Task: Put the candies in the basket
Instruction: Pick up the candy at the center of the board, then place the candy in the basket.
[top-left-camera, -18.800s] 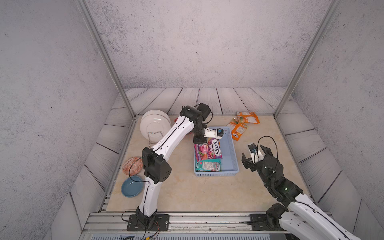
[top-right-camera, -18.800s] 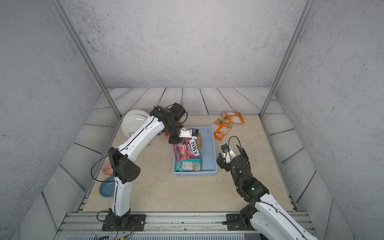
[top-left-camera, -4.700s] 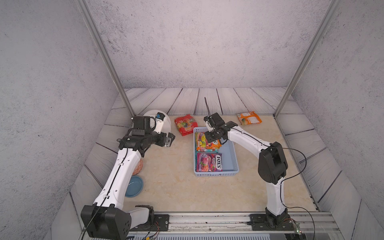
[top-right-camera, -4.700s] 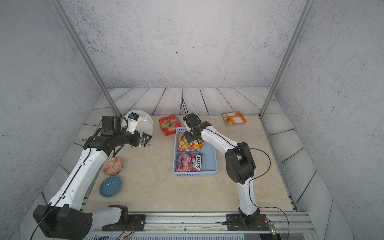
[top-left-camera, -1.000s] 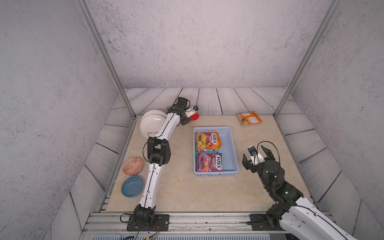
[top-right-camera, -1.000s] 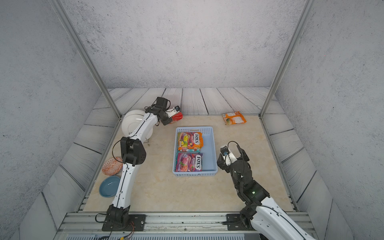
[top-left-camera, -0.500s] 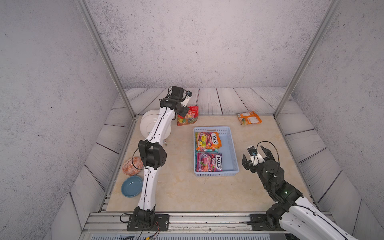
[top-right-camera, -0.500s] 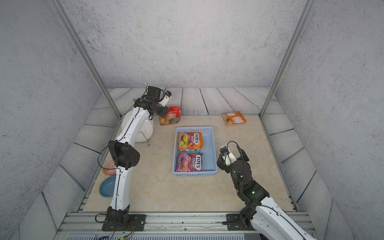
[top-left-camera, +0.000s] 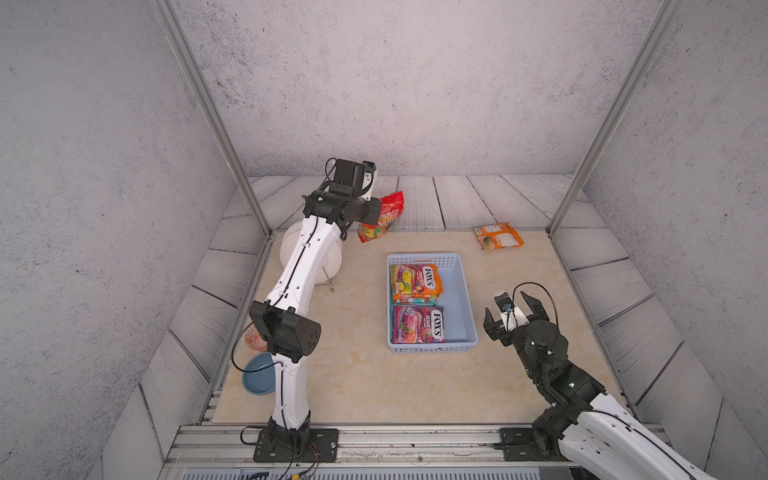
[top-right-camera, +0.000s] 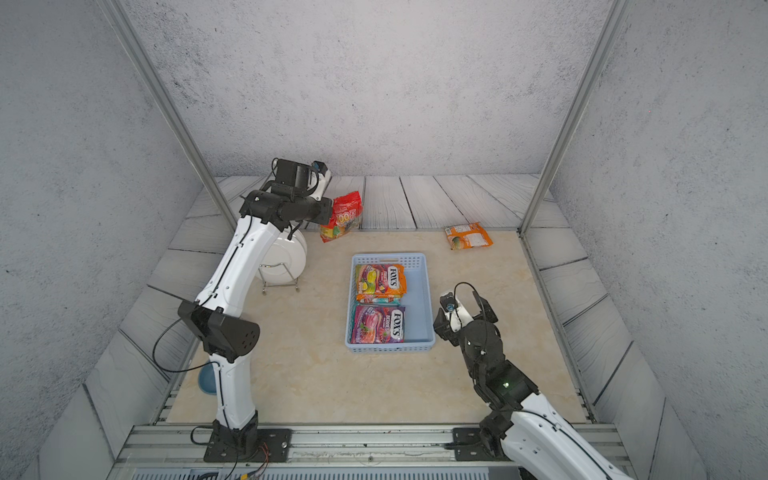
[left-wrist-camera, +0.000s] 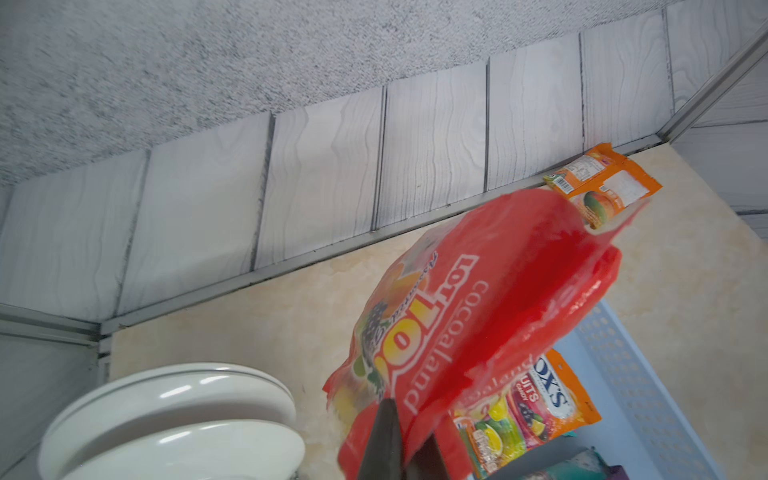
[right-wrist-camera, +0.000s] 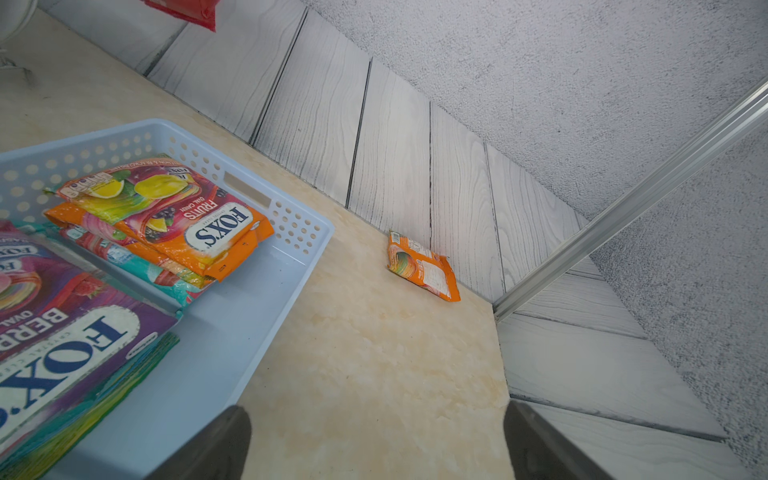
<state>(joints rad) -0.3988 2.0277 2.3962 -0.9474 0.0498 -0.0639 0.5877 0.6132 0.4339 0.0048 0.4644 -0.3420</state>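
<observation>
My left gripper (top-left-camera: 376, 212) (top-right-camera: 330, 214) (left-wrist-camera: 405, 451) is shut on a red candy bag (top-left-camera: 384, 218) (top-right-camera: 343, 218) (left-wrist-camera: 478, 299), which hangs in the air at the back left, beyond the pale blue basket (top-left-camera: 465, 299) (top-right-camera: 424, 299) (right-wrist-camera: 249, 332). In the basket lie an orange FOX'S bag (top-left-camera: 417, 282) (right-wrist-camera: 174, 216) over a teal one, and a purple FOX'S bag (top-left-camera: 417, 328) (right-wrist-camera: 62, 332). An orange candy bag (top-left-camera: 498, 237) (top-right-camera: 467, 237) (right-wrist-camera: 424, 270) lies on the table at the back right. Right of the basket's near end, my right gripper (top-left-camera: 513, 311) (top-right-camera: 463, 311) (right-wrist-camera: 374, 440) stands open and holds nothing.
White plates (top-left-camera: 291, 249) (top-right-camera: 282, 257) (left-wrist-camera: 174, 419) stand in a wire rack at the left, under my left arm. A patterned bowl (top-left-camera: 253, 340) and a round blue bowl (top-left-camera: 257, 376) sit at the near left. Walls and metal posts enclose the table.
My left gripper has lifted the red candy bag off the table at the back left and moved it farther back. The right arm has not moved.
</observation>
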